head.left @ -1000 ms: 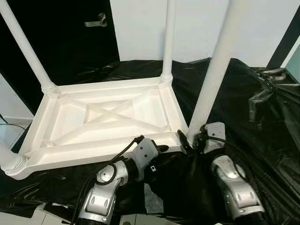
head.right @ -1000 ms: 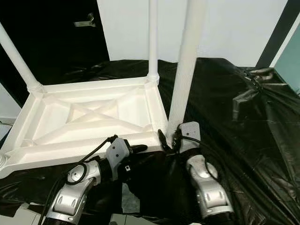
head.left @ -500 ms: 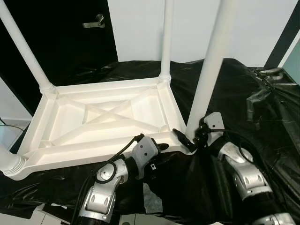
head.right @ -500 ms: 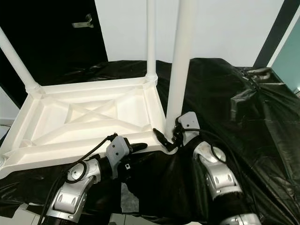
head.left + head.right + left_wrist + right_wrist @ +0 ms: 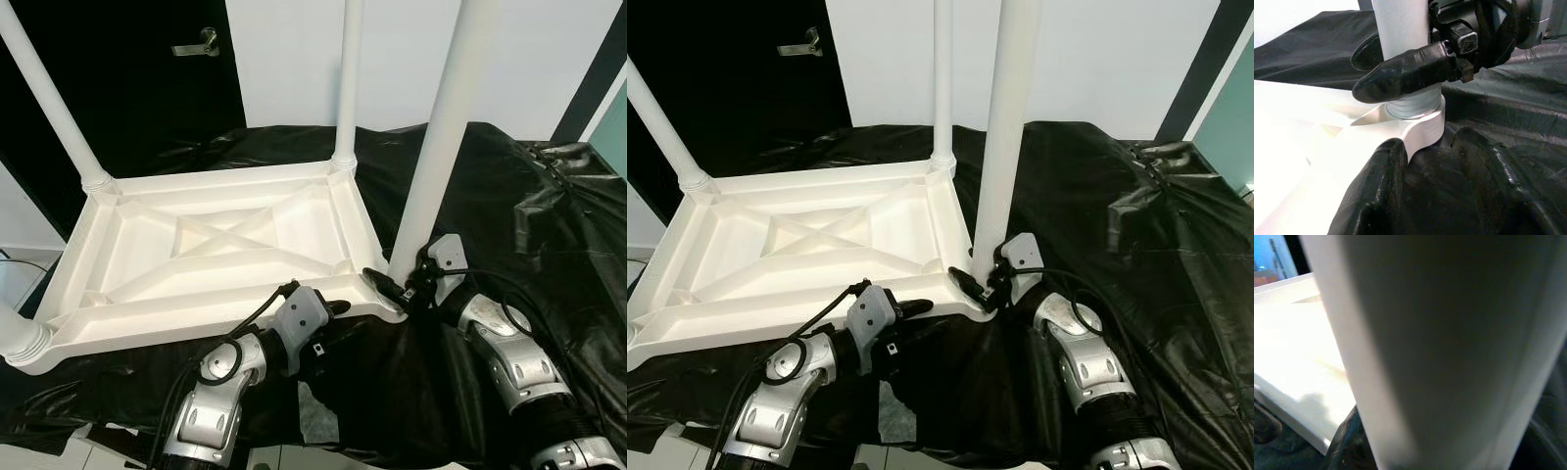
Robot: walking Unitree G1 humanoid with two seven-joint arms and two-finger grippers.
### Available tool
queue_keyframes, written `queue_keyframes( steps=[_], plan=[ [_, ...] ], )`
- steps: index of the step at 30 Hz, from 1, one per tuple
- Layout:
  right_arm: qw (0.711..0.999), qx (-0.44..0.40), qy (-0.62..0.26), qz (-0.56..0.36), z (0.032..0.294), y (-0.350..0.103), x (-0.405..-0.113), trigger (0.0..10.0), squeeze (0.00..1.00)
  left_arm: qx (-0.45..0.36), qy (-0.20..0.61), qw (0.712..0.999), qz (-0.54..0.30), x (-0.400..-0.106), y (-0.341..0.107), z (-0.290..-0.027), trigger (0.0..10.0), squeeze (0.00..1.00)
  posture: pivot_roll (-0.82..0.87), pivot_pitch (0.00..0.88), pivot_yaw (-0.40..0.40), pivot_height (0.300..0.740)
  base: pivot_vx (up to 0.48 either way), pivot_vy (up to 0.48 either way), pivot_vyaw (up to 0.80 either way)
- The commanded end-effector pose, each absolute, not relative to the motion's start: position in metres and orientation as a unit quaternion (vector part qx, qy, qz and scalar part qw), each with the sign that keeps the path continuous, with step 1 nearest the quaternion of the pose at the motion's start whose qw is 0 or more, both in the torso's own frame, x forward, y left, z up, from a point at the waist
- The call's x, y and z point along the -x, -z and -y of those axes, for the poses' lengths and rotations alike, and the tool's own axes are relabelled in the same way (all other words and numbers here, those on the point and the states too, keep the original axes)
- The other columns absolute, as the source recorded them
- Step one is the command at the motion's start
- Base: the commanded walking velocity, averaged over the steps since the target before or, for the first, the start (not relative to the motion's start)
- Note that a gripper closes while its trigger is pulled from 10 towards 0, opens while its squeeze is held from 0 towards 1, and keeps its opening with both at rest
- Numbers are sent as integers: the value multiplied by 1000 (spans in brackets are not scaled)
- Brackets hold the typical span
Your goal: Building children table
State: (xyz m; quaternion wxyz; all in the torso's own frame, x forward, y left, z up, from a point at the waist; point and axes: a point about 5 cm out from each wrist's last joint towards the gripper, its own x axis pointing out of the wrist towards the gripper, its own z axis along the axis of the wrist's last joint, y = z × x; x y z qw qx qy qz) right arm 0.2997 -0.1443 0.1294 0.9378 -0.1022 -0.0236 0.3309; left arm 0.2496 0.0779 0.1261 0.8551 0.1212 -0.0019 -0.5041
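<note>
1. The left gripper (image 5: 328, 311) is resting with fingers spread at the table top's (image 5: 211, 245) near rim, lower centre.
2. The right gripper (image 5: 392, 291) is clenching the upright leg (image 5: 441, 137) at its corner socket.
3. The upturned table is lying on black sheeting (image 5: 509, 196), its long axis running left-right, legs pointing up.

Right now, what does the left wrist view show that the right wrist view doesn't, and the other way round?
The left wrist view shows the right gripper closed around the base of the white leg, the leg's threaded end sitting in the corner socket, the left gripper's own fingers open beside that corner, and the black sheet. The right wrist view shows the leg's shaft very close up and a blue patch far behind. Both show the leg and the white tabletop underside.
</note>
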Motion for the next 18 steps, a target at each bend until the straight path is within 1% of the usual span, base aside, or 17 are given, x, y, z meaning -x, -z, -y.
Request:
queue_keyframes(
  steps=[1, 2, 3, 4, 5, 6, 9, 12, 13, 14, 16, 17, 18],
  plan=[
    [939, 126, -319, 1, 147, -121, -297, 0, 0, -121, 429, 895, 7, -255, -126, -83, 10000, 0, 51, 0, -13, 740, 0, 0, 0],
    [946, 126, -298, -3, 147, -119, -297, 0, 0, -122, 430, 895, 7, -255, -126, -83, 10000, 0, 50, 0, -12, 740, 0, 0, 0],
    [953, 121, -278, -2, 144, -117, -295, 2471, 0, -122, 431, 894, 6, -255, -126, -83, 10000, 0, 48, 0, -8, 740, 0, 0, 0],
    [961, 115, -252, -2, 140, -115, -293, 7098, 0, -122, 432, 894, 6, -256, -126, -82, 10000, 0, 46, 0, -4, 740, 0, 0, 0],
    [961, 115, -252, -2, 140, -115, -293, 7098, 0, -122, 432, 894, 6, -256, -126, -82, 10000, 0, 46, 0, -4, 740, 0, 0, 0],
    [972, 98, -213, -4, 136, -114, -292, 10000, 0, -122, 434, 893, 6, -256, -127, -82, 10000, 0, 44, 0, 0, 740, 0, 0, 0],
    [978, 86, -188, -6, 133, -113, -291, 10000, 0, -123, 436, 892, 6, -256, -127, -82, 10000, 0, 43, 0, 2, 740, 0, 0, 0],
    [993, 73, -95, -4, 121, -112, -289, 10000, 0, -123, 441, 889, 4, -255, -127, -81, 10000, 0, 41, 0, 14, 740, 0, 0, 0],
    [993, 73, -95, -4, 121, -112, -289, 10000, 0, -123, 441, 889, 4, -255, -127, -81, 10000, 0, 41, 0, 14, 740, 0, 0, 0],
    [995, 66, -74, -4, 115, -112, -287, 10000, 0, -123, 443, 888, 4, -255, -127, -81, 10000, 0, 42, 0, 16, 740, 0, 0, 0],
    [996, 60, -64, -4, 111, -112, -285, 10000, 0, -123, 444, 887, 4, -255, -127, -81, 10000, 0, 42, 0, 16, 740, 0, 0, 0],
    [995, 55, -87, 3, 102, -114, -283, 10000, 0, -123, 445, 887, 4, -255, -127, -81, 10000, 0, 42, 0, 17, 740, 0, 0, 0],
    [995, 55, -87, 3, 102, -114, -283, 10000, 0, -123, 445, 887, 4, -255, -127, -81, 10000, 0, 42, 0, 17, 740, 0, 0, 0]
  ],
)
